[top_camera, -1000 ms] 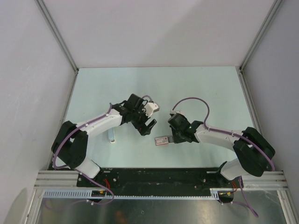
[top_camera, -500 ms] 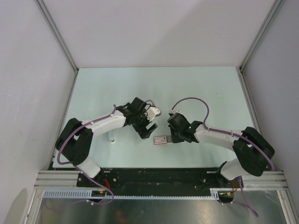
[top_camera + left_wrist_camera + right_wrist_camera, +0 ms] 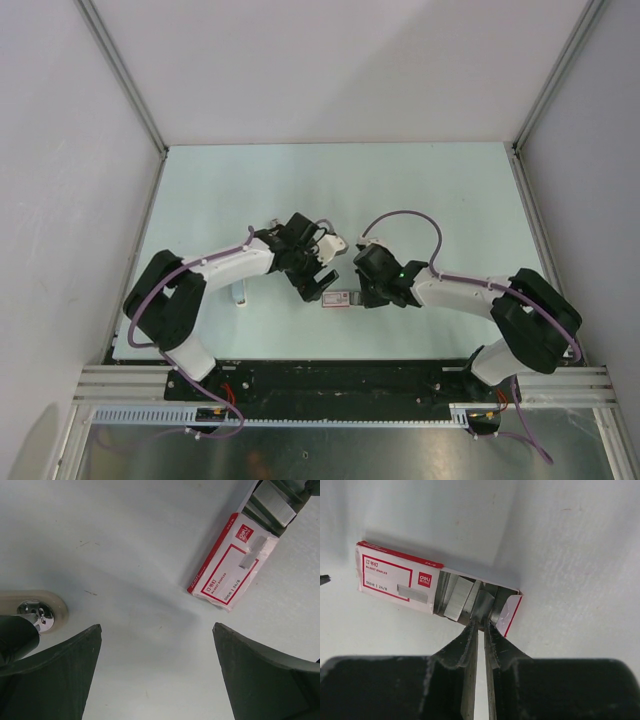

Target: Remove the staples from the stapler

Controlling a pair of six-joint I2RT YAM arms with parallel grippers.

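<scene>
A small red-and-white cardboard box (image 3: 395, 577) printed "staples" lies flat on the table, seen too as the box (image 3: 342, 298) and the box (image 3: 232, 562). Its right end is open, and grey strips of staples (image 3: 460, 597) stick out of it. My right gripper (image 3: 483, 621) is shut on one strip at that open end; this gripper (image 3: 360, 295) sits just right of the box. My left gripper (image 3: 156, 625) is open over bare table, with the box beyond its right finger; it (image 3: 318, 283) hovers just left of the box. I cannot pick out a stapler for certain.
A small pale object with a chrome part (image 3: 35, 612) lies left of the left gripper, also seen as the pale object (image 3: 239, 291); I cannot tell what it is. White walls (image 3: 330, 70) enclose the pale green table (image 3: 420, 190) on three sides.
My left gripper has come down, closer to the box, still open. The right gripper and the box have shifted slightly left.
</scene>
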